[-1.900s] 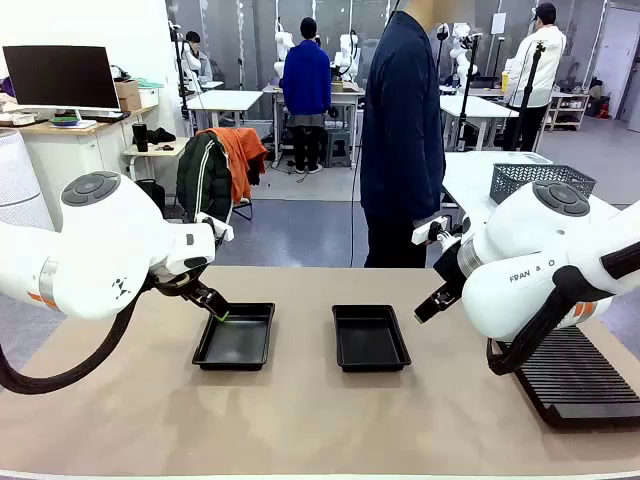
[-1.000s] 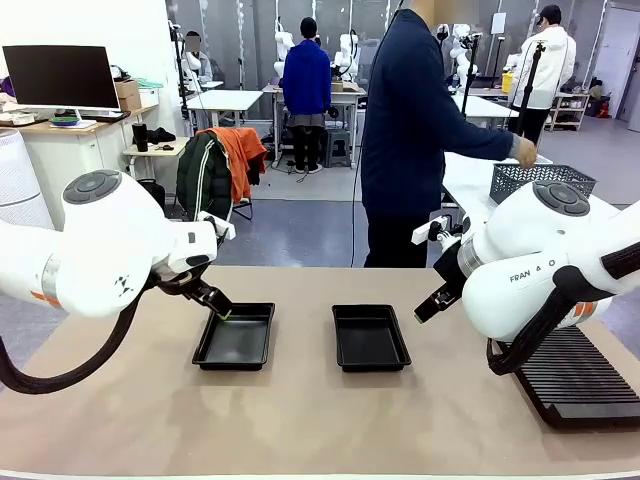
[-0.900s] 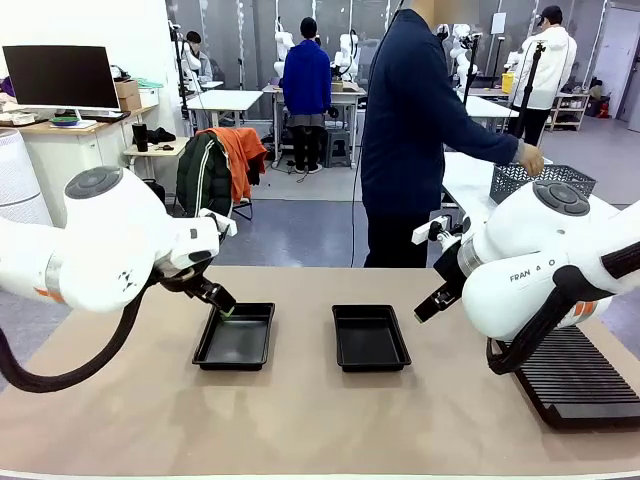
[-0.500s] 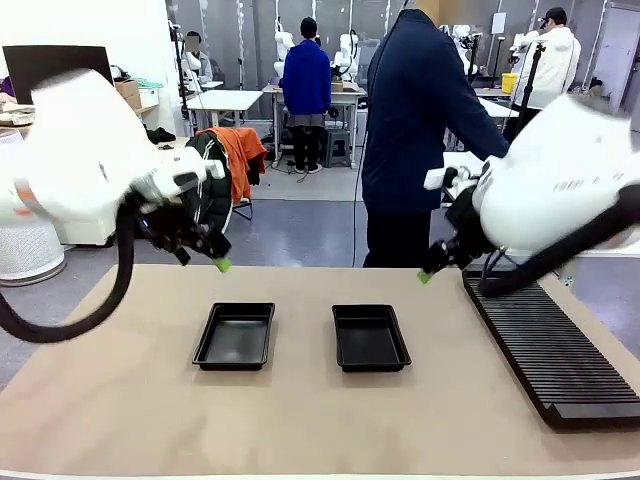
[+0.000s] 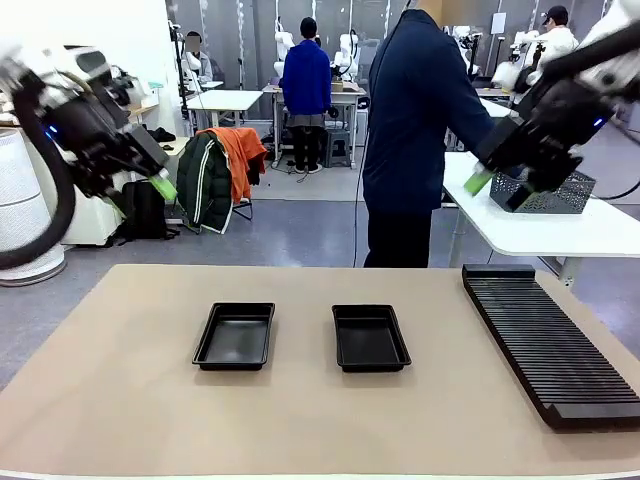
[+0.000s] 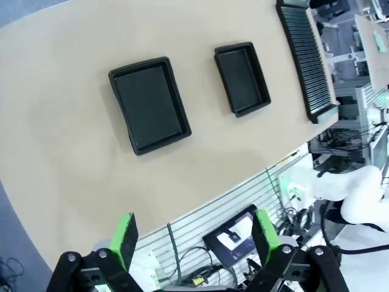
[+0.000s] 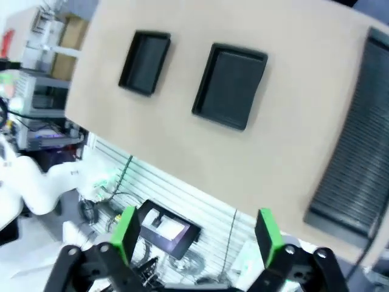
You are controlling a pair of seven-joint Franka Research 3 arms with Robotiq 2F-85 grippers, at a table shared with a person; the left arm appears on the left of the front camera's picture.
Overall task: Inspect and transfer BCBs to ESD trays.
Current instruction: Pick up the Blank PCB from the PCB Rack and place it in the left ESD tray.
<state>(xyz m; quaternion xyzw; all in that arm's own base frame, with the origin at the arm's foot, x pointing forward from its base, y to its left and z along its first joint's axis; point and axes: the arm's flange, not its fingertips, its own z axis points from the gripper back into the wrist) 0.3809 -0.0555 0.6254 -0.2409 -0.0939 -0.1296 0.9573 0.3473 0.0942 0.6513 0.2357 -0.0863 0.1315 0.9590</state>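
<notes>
A wide workshop room lies beyond, with white desks and people standing at the far side. The tan table fills the near scene, and a person in dark blue stands at its far edge. A long black ribbed rack lies along its right side. The left ESD tray and right ESD tray sit side by side mid-table, apart. High above the table, the left gripper and right gripper have their fingers spread wide.

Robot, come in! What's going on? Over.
Left tool open, empty, up high. Right tool same. ESD trays both bare. Ribbed rack sits aside, not blocking.
</notes>
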